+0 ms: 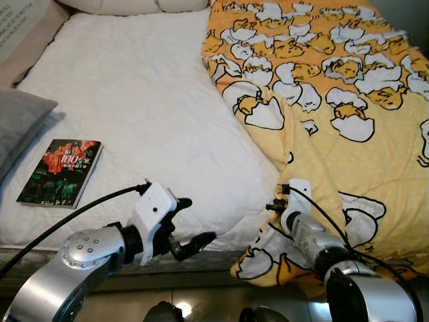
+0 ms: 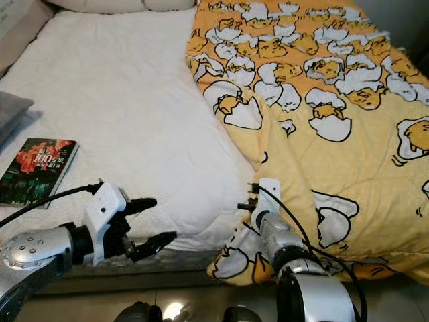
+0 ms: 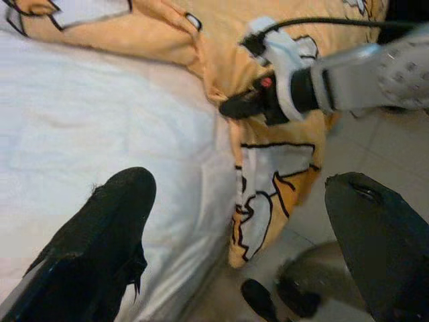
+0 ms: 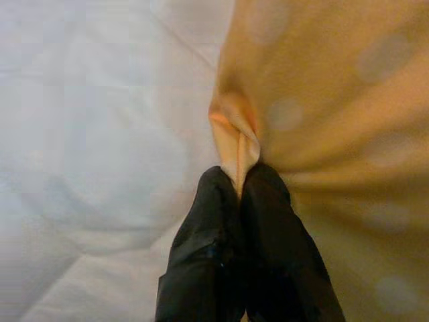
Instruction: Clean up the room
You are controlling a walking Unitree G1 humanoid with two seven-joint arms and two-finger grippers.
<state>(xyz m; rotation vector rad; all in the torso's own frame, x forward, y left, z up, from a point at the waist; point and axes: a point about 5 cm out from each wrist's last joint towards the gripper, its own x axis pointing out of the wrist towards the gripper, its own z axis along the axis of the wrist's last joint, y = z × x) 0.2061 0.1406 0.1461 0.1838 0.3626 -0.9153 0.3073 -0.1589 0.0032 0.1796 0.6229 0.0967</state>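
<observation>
Barely begun: right tool point(image 4: 239, 184) pinched shut on blanket point(image 1: 348, 121) fold near bed point(image 1: 134, 100) foot edge, left tool point(image 1: 191, 225) open and empty, book point(image 1: 62, 172) unmoved.

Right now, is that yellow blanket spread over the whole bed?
No. The yellow blanket covers only the right side; white mattress lies bare beside it.

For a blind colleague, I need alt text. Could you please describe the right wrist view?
The right gripper is shut on a pinched fold of the yellow blanket, its two black fingers pressed together around the cloth. Beside the blanket lies the white mattress cover.
</observation>
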